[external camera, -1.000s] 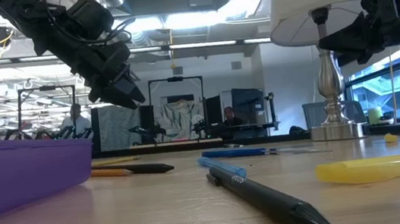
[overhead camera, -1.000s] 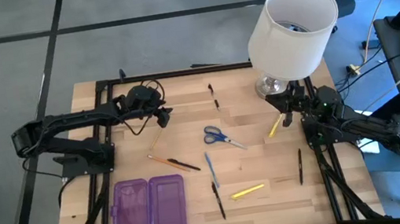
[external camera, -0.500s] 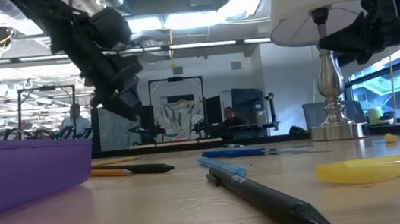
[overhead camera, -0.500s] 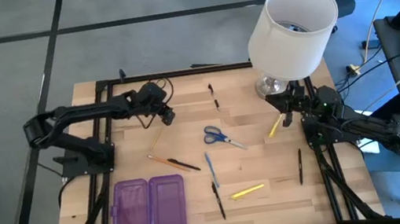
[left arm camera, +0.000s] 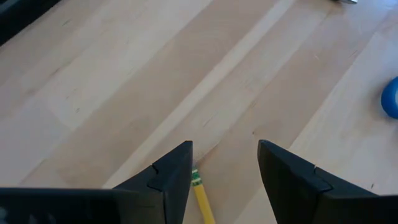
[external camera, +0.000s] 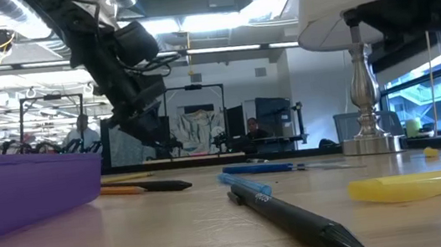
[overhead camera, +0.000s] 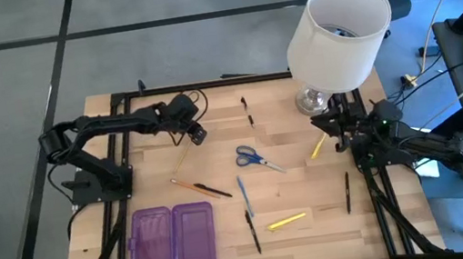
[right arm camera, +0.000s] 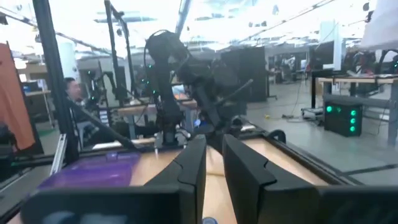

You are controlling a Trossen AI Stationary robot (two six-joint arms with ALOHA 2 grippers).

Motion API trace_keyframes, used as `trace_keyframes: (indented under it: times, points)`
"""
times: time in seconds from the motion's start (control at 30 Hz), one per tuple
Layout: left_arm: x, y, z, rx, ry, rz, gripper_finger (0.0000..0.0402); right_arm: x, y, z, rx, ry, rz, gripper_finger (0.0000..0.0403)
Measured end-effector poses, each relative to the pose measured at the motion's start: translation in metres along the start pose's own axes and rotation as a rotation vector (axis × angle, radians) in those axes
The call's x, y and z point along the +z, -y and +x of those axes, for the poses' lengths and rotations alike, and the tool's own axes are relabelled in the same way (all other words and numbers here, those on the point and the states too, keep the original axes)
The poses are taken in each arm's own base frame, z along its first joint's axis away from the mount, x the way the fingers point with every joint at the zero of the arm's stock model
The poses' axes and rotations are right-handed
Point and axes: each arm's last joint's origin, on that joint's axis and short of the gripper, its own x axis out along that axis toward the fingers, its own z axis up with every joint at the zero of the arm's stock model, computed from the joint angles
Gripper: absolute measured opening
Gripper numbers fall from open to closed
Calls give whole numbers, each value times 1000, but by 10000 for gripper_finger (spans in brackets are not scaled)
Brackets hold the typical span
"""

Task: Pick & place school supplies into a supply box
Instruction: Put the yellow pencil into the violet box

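Left gripper poised over the wood-coloured pencil, fingers spread.

The left gripper (overhead camera: 197,135) hangs above the bench (overhead camera: 296,189) on the far-left side, with the wood-coloured pencil (overhead camera: 180,161) just nearer and a little left of it; that pencil's long axis runs on a diagonal from far-right to near-left. In the left wrist view its eraser end (left arm camera: 200,190) shows between the spread fingers (left arm camera: 171,177), so a short drop should straddle it. The supply box (overhead camera: 173,239) lies open at the near-left, well apart. The right gripper (overhead camera: 335,122) waits beside the lamp (overhead camera: 338,29), fingers nearly pressed together, holding nothing, farther from this pencil.
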Motion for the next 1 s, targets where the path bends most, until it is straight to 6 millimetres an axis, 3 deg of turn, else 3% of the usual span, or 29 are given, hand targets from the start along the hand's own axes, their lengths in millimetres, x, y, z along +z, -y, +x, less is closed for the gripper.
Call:
trace_keyframes:
  times: [0.27, 0.53, 1.0]
  points:
    - [-7, -3, 0, 16, -77, -61, 173, -1, 0, 0, -7, -10, -4, 60]
    - [-4, -2, 2, 17, -47, -63, 173, -2, 1, 0, -10, -23, -18, 60]
    - [-14, -10, 40, 73, -137, -91, 173, -3, 1, 0, -11, -28, -17, 60]
